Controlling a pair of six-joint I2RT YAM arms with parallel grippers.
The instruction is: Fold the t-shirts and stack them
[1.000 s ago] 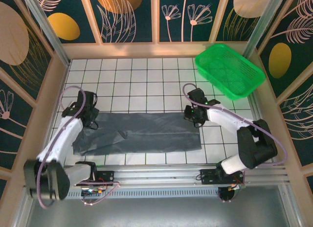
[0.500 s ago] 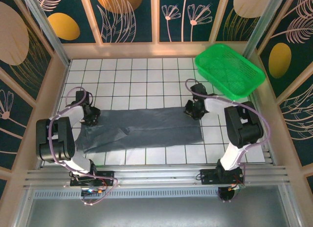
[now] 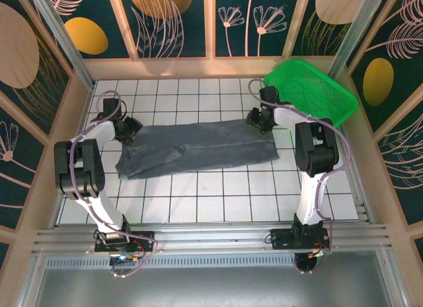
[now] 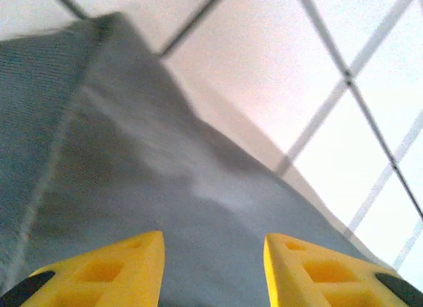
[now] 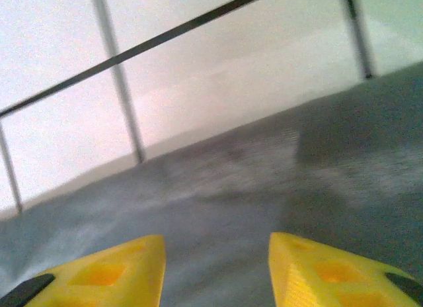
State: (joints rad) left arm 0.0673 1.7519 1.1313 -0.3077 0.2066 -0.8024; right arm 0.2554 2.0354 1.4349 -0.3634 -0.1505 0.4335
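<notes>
The dark slate-grey t-shirt (image 3: pixel 198 147) lies as a long, folded strip across the middle of the white tiled table (image 3: pixel 218 194). My left gripper (image 3: pixel 129 130) sits at its far left corner and my right gripper (image 3: pixel 256 119) at its far right corner. Grey fabric (image 4: pixel 165 188) lies beneath the yellow fingers of the left gripper (image 4: pixel 213 254). The right gripper (image 5: pixel 217 254) has grey fabric (image 5: pixel 264 188) beneath its fingers too. Both grippers have let go of the shirt's far edge low over the tiles.
The bright green mesh basket (image 3: pixel 330 105) stands at the back right corner, just right of my right gripper. Wooden walls (image 3: pixel 198 67) close the table at the back and sides. Bare tiles lie between the shirt and the arm bases.
Both grippers have moved away from the arm bases toward the back wall. The shirt has slid with them, by about one row of tiles.
</notes>
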